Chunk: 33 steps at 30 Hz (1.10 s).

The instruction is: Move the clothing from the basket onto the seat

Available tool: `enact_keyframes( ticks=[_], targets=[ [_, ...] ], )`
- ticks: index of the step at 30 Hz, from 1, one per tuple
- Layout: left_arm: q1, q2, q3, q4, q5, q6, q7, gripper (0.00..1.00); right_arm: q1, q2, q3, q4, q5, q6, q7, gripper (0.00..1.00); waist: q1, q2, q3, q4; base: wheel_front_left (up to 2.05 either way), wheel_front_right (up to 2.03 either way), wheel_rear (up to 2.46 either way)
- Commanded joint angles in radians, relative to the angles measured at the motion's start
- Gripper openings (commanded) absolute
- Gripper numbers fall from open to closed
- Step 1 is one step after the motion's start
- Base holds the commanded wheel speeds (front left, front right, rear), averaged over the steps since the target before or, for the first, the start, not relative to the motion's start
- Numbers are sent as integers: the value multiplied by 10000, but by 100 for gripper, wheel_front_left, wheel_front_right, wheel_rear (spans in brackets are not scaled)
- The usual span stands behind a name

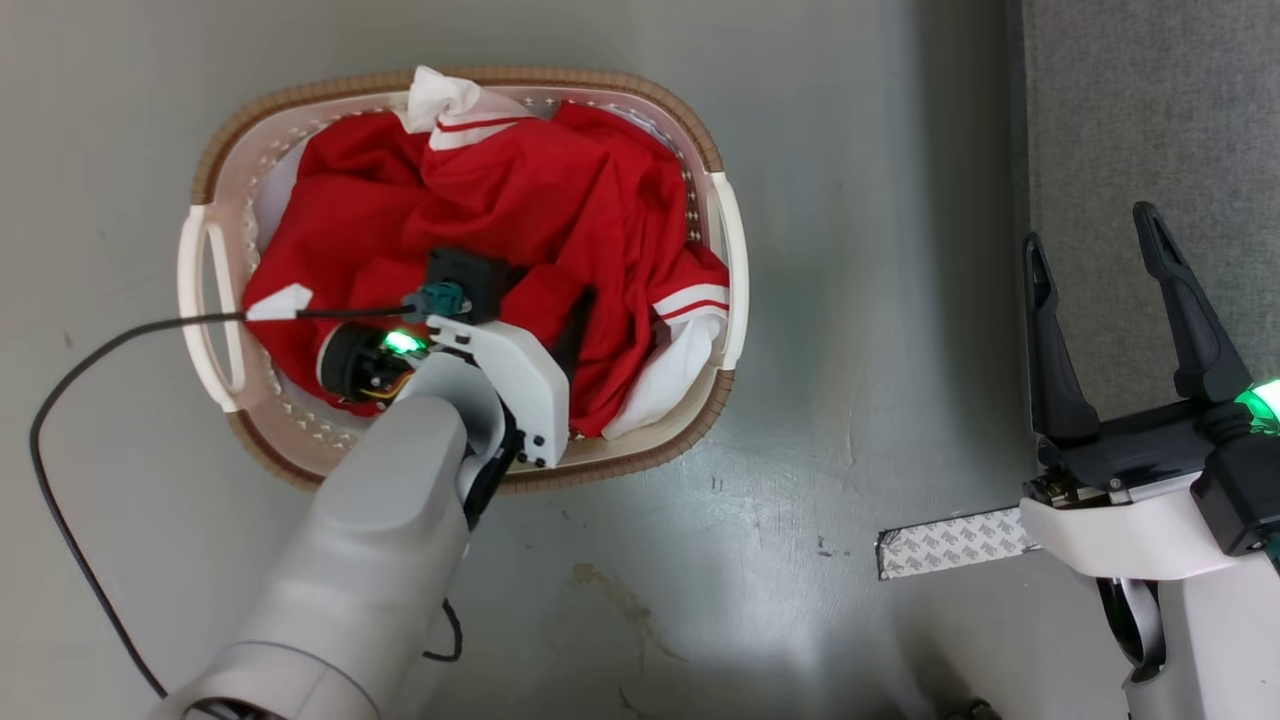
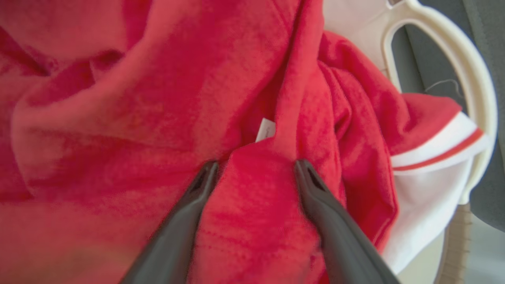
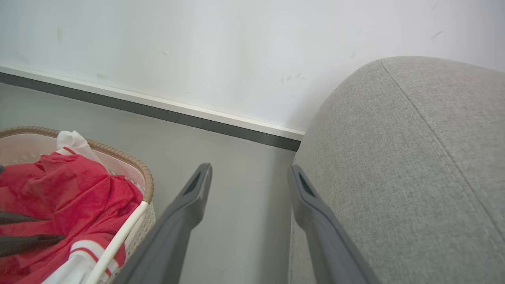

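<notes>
The clothing (image 1: pixel 560 190), a red jersey with white striped cuffs, lies crumpled in the oval basket (image 1: pixel 640 90) on the floor. My left arm (image 1: pixel 500 370) reaches down into the basket. In the left wrist view my left gripper (image 2: pixel 256 167) is open, its fingertips pressed into the clothing (image 2: pixel 158 98) with a raised red fold between them. My right gripper (image 1: pixel 1088 228) stands open and empty off to the right, beside the grey seat (image 1: pixel 1150 100). The right wrist view has the right gripper (image 3: pixel 249 169) over bare floor between the basket (image 3: pixel 146 177) and the seat (image 3: pixel 394 157).
A black cable (image 1: pixel 100 350) runs from my left wrist across the floor, left of the basket. A strip of patterned tape (image 1: pixel 950 545) lies on the floor near my right arm. A white wall with a dark baseboard (image 3: pixel 158 108) stands behind the basket and seat.
</notes>
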Motion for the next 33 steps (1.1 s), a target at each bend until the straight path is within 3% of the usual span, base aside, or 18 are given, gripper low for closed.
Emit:
enact_keyframes(
  ticks=[1,4,6,7,16,23,33],
  targets=[
    [42,55,-84,18,-101,18,55,100,29,-23,-42,-16,9,-21,7,100,-1,0,19,9,0,0,0],
    [-34,54,-526,51,-521,19,186,100,61,-23,-86,-25,7,-21,7,100,-1,0,80,38,0,0,0],
    [-82,51,-847,71,-675,18,240,26,74,-23,-112,-13,-28,-21,7,100,-1,0,100,63,0,0,0],
    [-90,51,-1017,49,-786,18,249,0,77,-23,-125,-1,-37,-21,7,100,-1,0,98,75,0,0,0],
    [23,79,-1801,-552,-2306,19,-584,0,-59,-23,-130,231,-13,-21,7,100,-1,0,-533,345,0,0,0],
    [924,563,-1660,-1719,-3471,17,-1066,0,184,-26,53,727,224,-21,7,100,-1,0,-2141,595,0,0,0],
    [3207,1524,-193,-4462,-2973,50,-1068,0,1051,-28,360,1642,672,-21,7,100,-1,0,-5258,852,0,0,0]
  ],
)
